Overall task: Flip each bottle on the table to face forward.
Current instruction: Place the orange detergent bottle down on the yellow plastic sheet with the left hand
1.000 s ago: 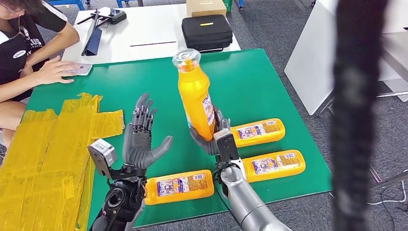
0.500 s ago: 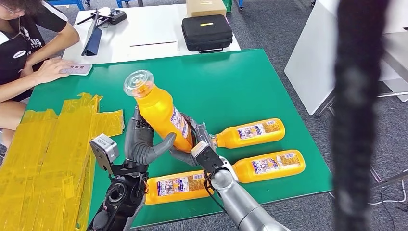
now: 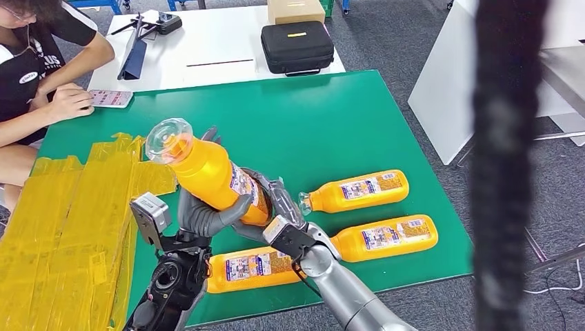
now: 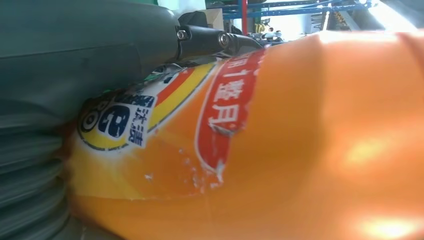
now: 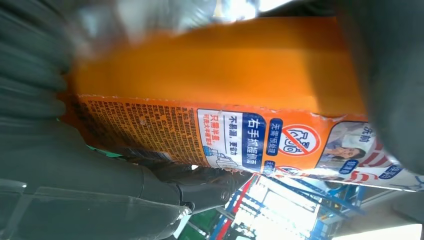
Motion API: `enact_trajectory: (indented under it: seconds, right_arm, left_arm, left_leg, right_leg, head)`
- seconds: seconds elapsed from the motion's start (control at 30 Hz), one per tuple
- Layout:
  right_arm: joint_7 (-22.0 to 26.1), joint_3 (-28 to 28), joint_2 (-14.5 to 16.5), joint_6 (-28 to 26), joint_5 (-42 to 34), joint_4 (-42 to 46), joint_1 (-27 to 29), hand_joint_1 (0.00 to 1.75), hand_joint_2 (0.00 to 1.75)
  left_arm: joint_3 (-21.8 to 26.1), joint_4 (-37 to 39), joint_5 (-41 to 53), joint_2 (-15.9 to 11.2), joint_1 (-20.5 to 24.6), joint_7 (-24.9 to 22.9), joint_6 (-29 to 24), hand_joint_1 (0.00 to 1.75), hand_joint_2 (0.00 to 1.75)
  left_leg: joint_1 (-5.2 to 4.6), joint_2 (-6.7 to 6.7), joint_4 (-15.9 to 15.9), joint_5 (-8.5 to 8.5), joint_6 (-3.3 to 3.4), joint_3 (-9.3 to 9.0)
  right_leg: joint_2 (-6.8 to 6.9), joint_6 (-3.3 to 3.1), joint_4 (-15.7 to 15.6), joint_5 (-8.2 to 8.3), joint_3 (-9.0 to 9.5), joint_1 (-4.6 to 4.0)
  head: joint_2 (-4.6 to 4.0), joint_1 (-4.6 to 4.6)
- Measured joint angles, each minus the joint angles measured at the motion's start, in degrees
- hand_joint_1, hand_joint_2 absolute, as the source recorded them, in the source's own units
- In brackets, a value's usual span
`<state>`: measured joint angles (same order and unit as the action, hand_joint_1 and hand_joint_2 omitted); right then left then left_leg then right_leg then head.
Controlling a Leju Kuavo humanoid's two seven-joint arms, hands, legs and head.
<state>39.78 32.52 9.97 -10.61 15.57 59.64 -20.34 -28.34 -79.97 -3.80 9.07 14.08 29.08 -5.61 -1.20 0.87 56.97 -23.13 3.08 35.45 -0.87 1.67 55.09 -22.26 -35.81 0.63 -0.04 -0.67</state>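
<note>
over smooth green table, right hand's fingers wrap one glossy, tilted, labelled orange plastic bottle.

Green tabletop carries patch of crinkled yellow tape sheets along its left side; seated person at far left corner, hand on phone; behind, white table holds black zip case, cardboard box, dark folder, black controller; blurred black strap hangs at right; grey carpet floor.
</note>
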Motion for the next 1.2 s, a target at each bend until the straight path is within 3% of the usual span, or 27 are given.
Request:
enact_trajectory:
  seconds: [0.17, 0.3, 0.7, 0.73, 0.83, 0.87, 1.2]
  right_arm:
    - [-0.15, 1.00, -0.76, -0.04, -0.13, 0.99, 0.03, 1.75, 1.75]
    - [-0.19, 1.32, -1.03, -0.21, -0.12, 1.42, 0.03, 1.75, 1.75]
    - [-1.04, 1.99, -1.20, -2.73, 2.08, 2.66, 0.96, 1.75, 1.75]
    - [-1.27, 1.98, -1.20, -2.75, 2.44, 2.98, 1.13, 1.67, 1.75]
    - [-1.96, 1.96, -1.20, -2.70, 3.47, 3.84, 1.59, 0.36, 1.75]
    - [-2.17, 1.95, -1.20, -2.77, 3.75, 4.07, 1.73, 0.00, 1.75]
    - [-2.86, 1.89, -1.78, -5.59, 5.85, 9.86, 5.39, 0.00, 1.75]
  left_arm:
    - [0.03, 0.00, 0.19, 0.00, -0.34, -0.25, -0.17, 0.00, 1.75]
    - [0.06, 0.00, 0.12, 0.00, -0.45, -0.25, -0.31, 1.70, 1.75]
    - [0.91, -0.15, -4.86, 0.00, -1.98, 1.47, -1.88, 1.75, 1.75]
    - [0.89, -0.19, -5.21, 0.00, -2.03, 1.64, -2.14, 1.75, 1.75]
    - [0.81, -0.45, -6.16, 0.01, -2.20, 2.06, -3.04, 1.75, 1.75]
    - [0.80, -0.60, -6.32, 0.01, -2.24, 2.19, -3.37, 1.75, 1.75]
    - [4.18, -2.49, -2.98, -0.71, -2.06, 4.49, -11.62, 1.75, 1.75]
  left_leg:
    - [0.00, 0.00, 0.00, 0.00, 0.00, 0.00]
    - [0.00, 0.00, 0.00, 0.00, 0.00, 0.00]
    - [0.00, 0.00, 0.00, 0.00, 0.00, 0.00]
    - [0.00, 0.00, 0.00, 0.00, 0.00, 0.00]
    - [0.00, 0.00, 0.00, 0.00, 0.00, 0.00]
    - [0.00, 0.00, 0.00, 0.00, 0.00, 0.00]
    - [0.01, -0.01, 0.00, 0.00, -0.01, 0.00]
  right_leg:
    - [0.00, 0.00, 0.00, 0.00, 0.00, 0.00]
    - [0.00, 0.00, 0.00, 0.00, 0.00, 0.00]
    - [0.00, 0.00, 0.00, 0.00, 0.00, 0.00]
    - [0.00, 0.00, 0.00, 0.00, 0.00, 0.00]
    - [0.00, 0.00, 0.00, 0.00, 0.00, 0.00]
    - [0.00, 0.00, 0.00, 0.00, 0.00, 0.00]
    - [0.00, -0.01, 0.00, -0.01, -0.01, -0.01]
  head:
    - [0.00, -0.01]
    - [0.00, 0.00]
    - [0.00, 0.00]
    - [0.00, 0.00]
    - [0.00, 0.00]
    - [0.00, 0.00]
    - [0.00, 0.00]
